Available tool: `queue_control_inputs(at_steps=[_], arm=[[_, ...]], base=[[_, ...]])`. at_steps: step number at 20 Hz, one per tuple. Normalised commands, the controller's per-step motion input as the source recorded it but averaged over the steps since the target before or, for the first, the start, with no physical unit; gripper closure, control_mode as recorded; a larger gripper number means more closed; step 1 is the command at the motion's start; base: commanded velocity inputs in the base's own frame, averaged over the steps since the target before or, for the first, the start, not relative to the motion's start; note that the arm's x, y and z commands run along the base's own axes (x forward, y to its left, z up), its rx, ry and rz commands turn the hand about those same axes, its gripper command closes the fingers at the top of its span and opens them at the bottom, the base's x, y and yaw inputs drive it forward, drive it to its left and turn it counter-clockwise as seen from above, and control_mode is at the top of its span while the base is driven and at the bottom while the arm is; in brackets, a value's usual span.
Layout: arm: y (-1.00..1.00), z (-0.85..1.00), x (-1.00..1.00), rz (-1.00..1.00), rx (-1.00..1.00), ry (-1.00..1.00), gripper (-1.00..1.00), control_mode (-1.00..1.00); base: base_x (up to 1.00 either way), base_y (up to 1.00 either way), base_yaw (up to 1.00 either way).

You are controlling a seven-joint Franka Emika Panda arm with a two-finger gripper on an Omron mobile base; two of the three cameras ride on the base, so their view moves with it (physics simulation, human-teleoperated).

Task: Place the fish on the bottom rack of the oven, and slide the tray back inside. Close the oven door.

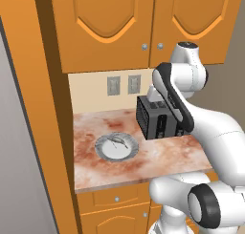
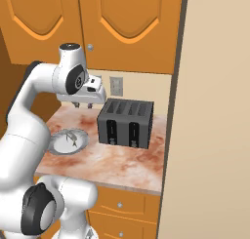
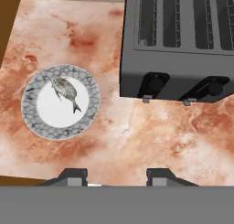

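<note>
- Left base view: the fish (image 1: 116, 141) is a small, slender silver-grey body lying on a round grey plate (image 1: 103, 153) with a patterned rim and white centre. The plate sits on the mottled reddish stone worktop (image 1: 162, 156), toward its left half.
- Left base view: the fish rests on the far part of the plate; its long axis runs roughly left to right across the picture. Head and tail cannot be told apart at this size.
- Left base view: a dark four-slot toaster (image 1: 154, 119) stands to the right of the plate, apart from it. The arm's links cover the toaster's right side.
- Right base view: the end effector (image 2: 83, 105) hangs above the worktop (image 2: 122, 165), up and to the right of the plate (image 2: 57, 146) and left of the toaster (image 2: 126, 123). Two short fingers point down; nothing sits between them.
- Right base view: the fish (image 2: 72, 138) shows as a thin grey sliver on the plate's right part; orientation is unclear.
- Hand view: the fish (image 3: 65, 91) lies on the upper part of the plate (image 3: 89, 112), long axis diagonal from upper left to lower right, the thin tail at lower right.
- Hand view: the end effector (image 3: 116, 177) has its fingertips (image 3: 73, 176) spread apart and empty, over bare worktop (image 3: 164, 136) below the toaster (image 3: 178, 72).
</note>
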Motion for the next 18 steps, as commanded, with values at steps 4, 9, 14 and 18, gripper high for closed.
queue_control_inputs(at_steps=[4, 9, 14, 18], arm=[[0.03, -0.02, -0.02, 0.0, 0.0, 0.02, -1.0, -1.0], [0.28, -0.34, 0.0, 0.14, 0.0, 0.1, -1.0, -1.0], [0.46, -0.47, 0.0, 0.11, 0.0, 0.02, -1.0, -1.0], [0.57, -0.48, 0.0, 0.08, 0.0, 0.0, -1.0, -1.0]], base=[[0.0, 0.0, 0.0], [0.0, 0.0, 0.0], [0.0, 0.0, 0.0], [0.0, 0.0, 0.0]])
